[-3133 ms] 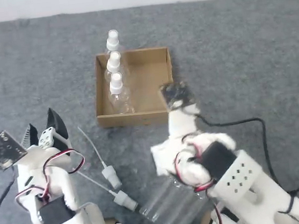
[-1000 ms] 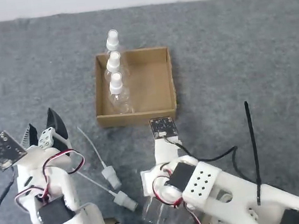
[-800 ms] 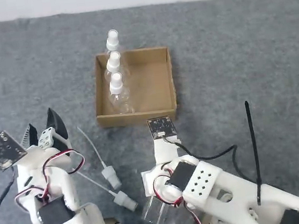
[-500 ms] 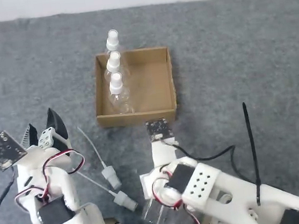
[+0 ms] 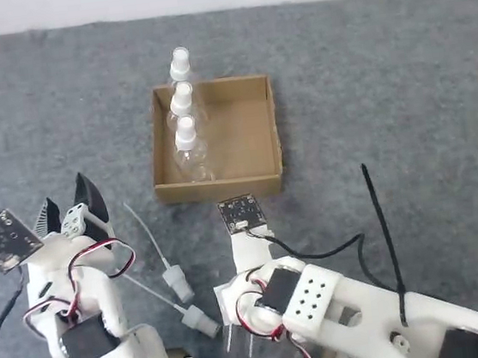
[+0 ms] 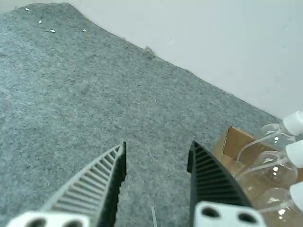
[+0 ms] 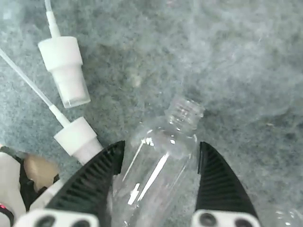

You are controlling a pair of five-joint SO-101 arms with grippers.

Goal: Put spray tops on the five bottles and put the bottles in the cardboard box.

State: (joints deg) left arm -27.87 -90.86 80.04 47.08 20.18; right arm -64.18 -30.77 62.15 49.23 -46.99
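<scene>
Bottles with tops on, three in all, stand in the cardboard box. Two loose spray tops lie on the carpet. One uncapped bottle lies gripped between the right gripper's jaws. The left gripper gapes, holding nothing.

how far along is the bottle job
Done: three capped bottles stand in the cardboard box. In hand: the right gripper grips an uncapped bottle lying on the carpet. To do: two spray tops lie loose, so capping and boxing remain.
</scene>
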